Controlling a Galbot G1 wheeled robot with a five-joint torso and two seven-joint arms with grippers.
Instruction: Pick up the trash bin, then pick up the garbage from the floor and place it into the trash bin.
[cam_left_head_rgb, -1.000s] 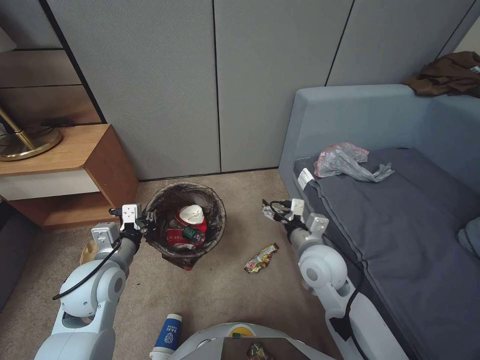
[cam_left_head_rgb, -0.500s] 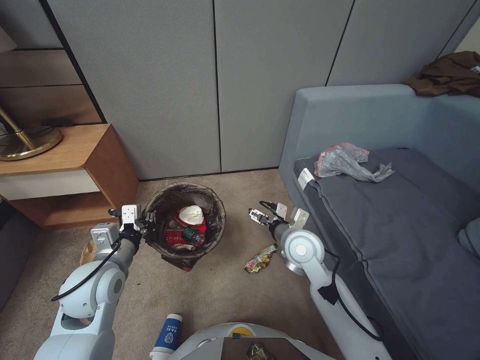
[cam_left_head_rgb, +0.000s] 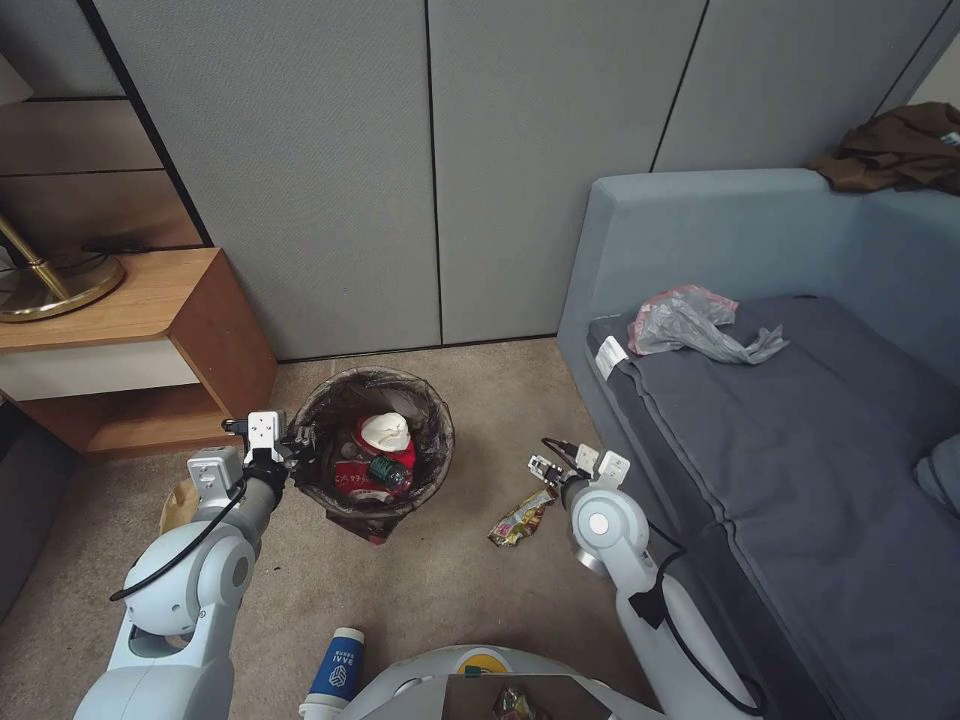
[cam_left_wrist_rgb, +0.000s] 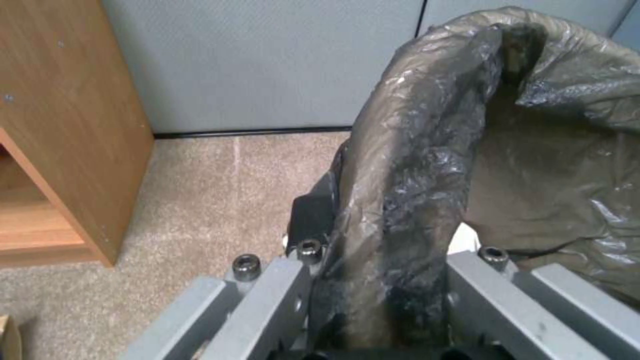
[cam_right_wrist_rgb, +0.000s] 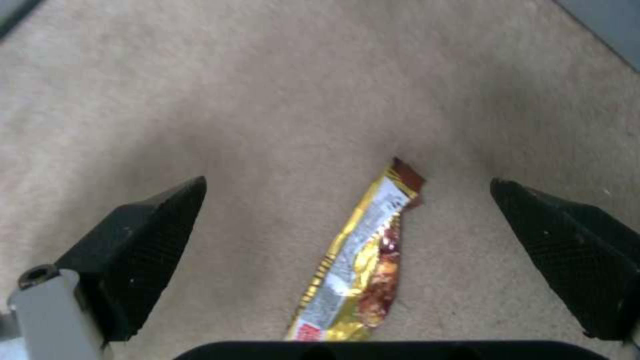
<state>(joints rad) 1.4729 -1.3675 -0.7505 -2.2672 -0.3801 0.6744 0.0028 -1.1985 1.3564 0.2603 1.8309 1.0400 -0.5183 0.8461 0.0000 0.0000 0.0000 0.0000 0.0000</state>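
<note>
The trash bin (cam_left_head_rgb: 425, 395), lined with a dark bag, sits left of centre on the floor (cam_left_head_rgb: 450, 590). It holds crushed red-white cups, white paper and a green-label bottle (cam_left_head_rgb: 386, 470). My left gripper (cam_left_head_rgb: 290, 447) is shut on its near-left rim; in the left wrist view the gripper (cam_left_wrist_rgb: 380, 260) clamps the bag-covered rim (cam_left_wrist_rgb: 413, 150). My right gripper (cam_left_head_rgb: 545, 470) hangs open just above a yellow wrapper (cam_left_head_rgb: 520, 518). The right wrist view has the wrapper (cam_right_wrist_rgb: 360, 260) lying between the spread fingers (cam_right_wrist_rgb: 147, 240). A blue-white cup (cam_left_head_rgb: 338, 665) lies near my base. Brown paper (cam_left_head_rgb: 178, 505) lies behind my left arm.
A grey-blue sofa (cam_left_head_rgb: 800, 450) flanks the right side, close to my right arm, with a plastic bag (cam_left_head_rgb: 690, 320) on its seat. A wooden side table (cam_left_head_rgb: 150, 300) stands at the left. Grey wall panels (cam_left_head_rgb: 430, 170) close off the back.
My right arm has come down toward the floor, bringing its open gripper over the yellow wrapper. The left gripper and the bin have barely moved.
</note>
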